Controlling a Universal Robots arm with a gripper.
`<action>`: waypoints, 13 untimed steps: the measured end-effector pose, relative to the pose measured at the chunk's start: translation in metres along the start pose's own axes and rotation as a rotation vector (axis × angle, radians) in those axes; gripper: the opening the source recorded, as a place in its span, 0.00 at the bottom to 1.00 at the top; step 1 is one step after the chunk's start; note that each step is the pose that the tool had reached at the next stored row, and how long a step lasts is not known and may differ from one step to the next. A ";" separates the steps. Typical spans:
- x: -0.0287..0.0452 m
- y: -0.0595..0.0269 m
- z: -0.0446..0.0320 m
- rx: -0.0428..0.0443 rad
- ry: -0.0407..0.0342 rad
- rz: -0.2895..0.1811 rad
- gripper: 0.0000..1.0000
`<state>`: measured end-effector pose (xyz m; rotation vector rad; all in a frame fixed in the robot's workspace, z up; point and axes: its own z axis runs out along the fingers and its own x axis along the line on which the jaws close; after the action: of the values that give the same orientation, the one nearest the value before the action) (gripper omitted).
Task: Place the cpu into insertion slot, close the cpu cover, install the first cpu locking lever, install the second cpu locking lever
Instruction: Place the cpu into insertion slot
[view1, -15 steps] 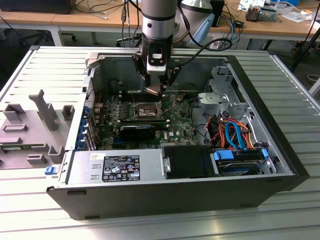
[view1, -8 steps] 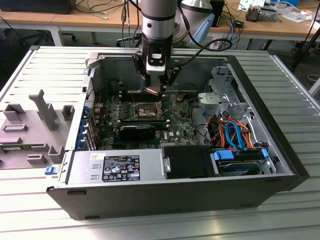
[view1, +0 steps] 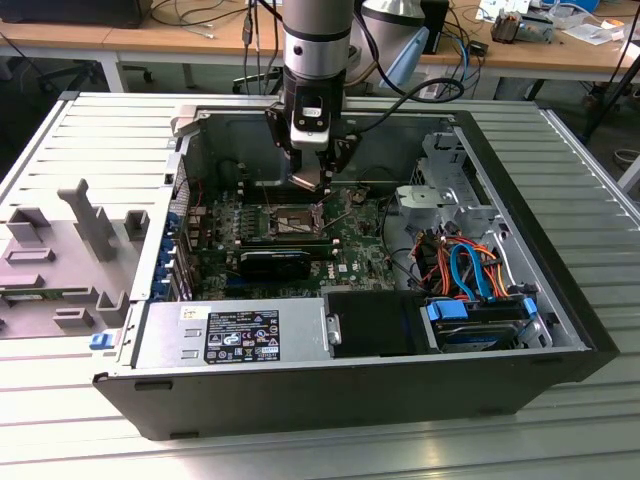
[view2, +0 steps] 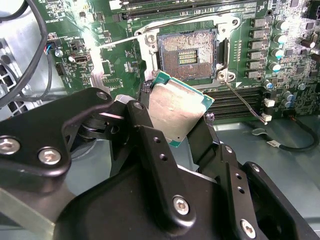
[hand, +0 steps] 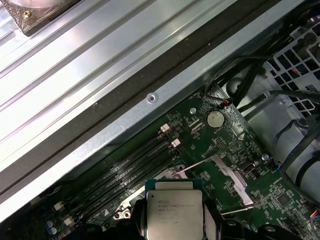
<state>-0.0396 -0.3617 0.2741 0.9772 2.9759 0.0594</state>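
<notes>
Ribbed metal desk (view1: 560, 150) with wooden desks and cables behind it at 12 o'clock in the exterior view. On it lies an open computer case (view1: 350, 390), and a grey plastic fixture (view1: 70, 250) sits at 9 o'clock of the case. I've got the arm (view1: 316, 40) coming straight down into the case. The end effector (view1: 318, 178) is pinching the cpu (view2: 177, 107) by its edges, one black finger (view2: 150, 145) on each side, silvery top facing the second wrist camera, green rim showing. In the second wrist view the cpu looks tilted. It hangs above the green board, clear of the insertion slot (view2: 187, 52) and not seated. In the exterior view the slot (view1: 290, 220) is just at 7 o'clock of the held chip. The slot is uncovered, with its pin field exposed. The cpu cover (hand: 231, 176) looks swung away to one side of it, though I can't tell its exact angle. A thin wire lever (view2: 243, 102) sticks out from the slot's corner, unlatched. A black card (view1: 275, 262) is at 6 o'clock of the slot, with the labelled power supply (view1: 240, 335) further along at 6. Blue and orange cables (view1: 470, 265) are at 3 o'clock. Long memory slots (hand: 125, 175) run beside the cpu in the first wrist view
</notes>
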 end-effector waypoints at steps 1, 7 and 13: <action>0.0000 0.0000 0.0000 0.0000 0.0000 0.001 0.55; 0.0000 0.0000 0.0001 0.0000 -0.0002 0.006 0.55; 0.0000 0.0000 0.0002 0.0000 -0.0003 0.010 0.55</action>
<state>-0.0396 -0.3617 0.2739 0.9916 2.9710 0.0593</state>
